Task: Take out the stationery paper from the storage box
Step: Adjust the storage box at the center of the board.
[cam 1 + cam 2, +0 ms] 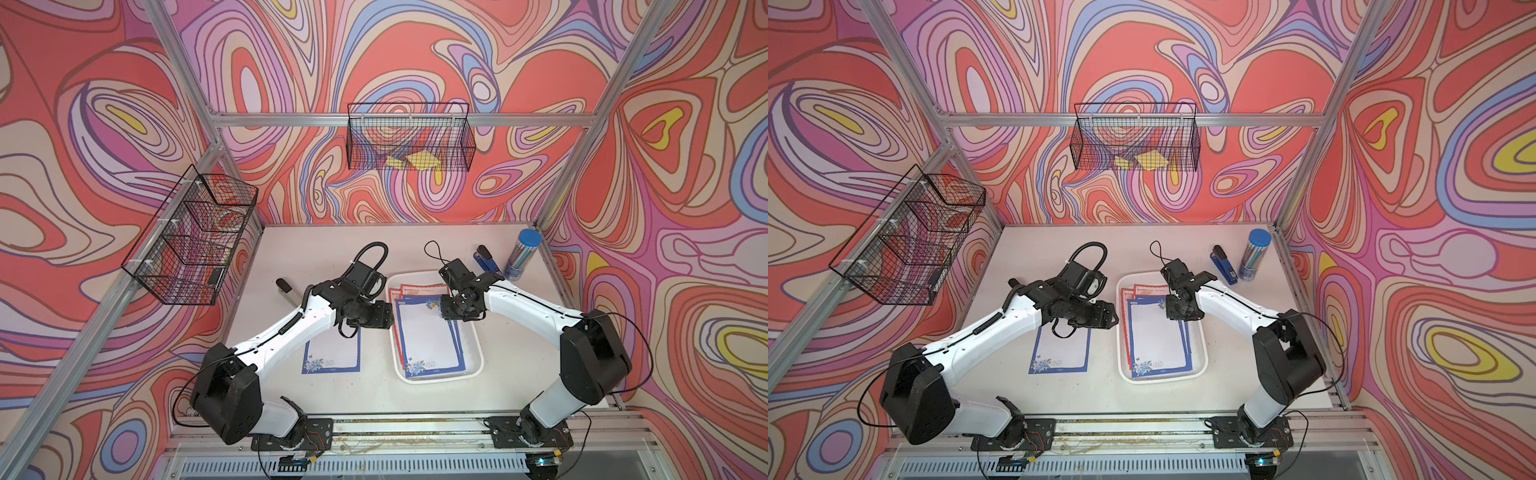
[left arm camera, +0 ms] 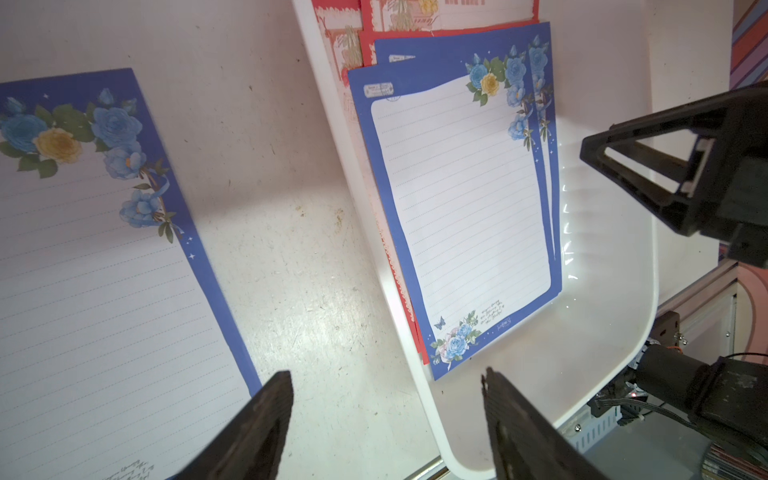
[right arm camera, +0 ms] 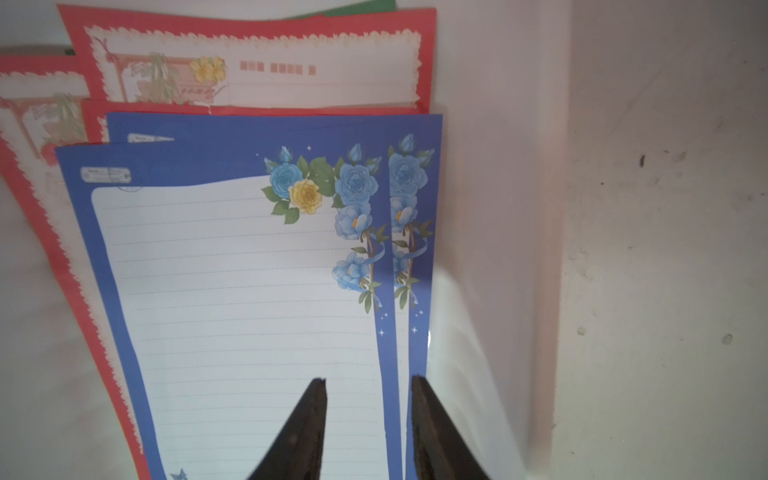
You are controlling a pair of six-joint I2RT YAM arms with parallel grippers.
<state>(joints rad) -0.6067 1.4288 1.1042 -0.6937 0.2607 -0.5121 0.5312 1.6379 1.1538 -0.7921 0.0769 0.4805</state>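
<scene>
While the right gripper (image 3: 368, 380) hangs low over the storage box (image 1: 473, 345), its jaws sit only partway apart. They straddle the blue border of the top sheet on the side nearest the desk's right edge. Honestly can't tell if the tips touch the paper, and nothing looks pinched.

Most of the stationery paper (image 1: 428, 332) is in the box. Blue-bordered sheets are fanned on top, red-bordered ones poke out underneath toward the desk's back edge, and a sliver of green shows behind those. The box sits on the desk (image 1: 415, 399) a bit right of middle.

One loose sheet (image 1: 332, 353), blue-bordered too, lies flat on the desk near the box on the left-edge side, not touching it. Its back end is hidden under the left arm.

The left gripper (image 2: 386, 376) is spread wide with nothing between the jaws, over the bare strip between that sheet and the box rim.

Near the back right corner there's a blue stapler (image 1: 486, 259) with a blue-capped tube (image 1: 519, 255) next to it.
</scene>
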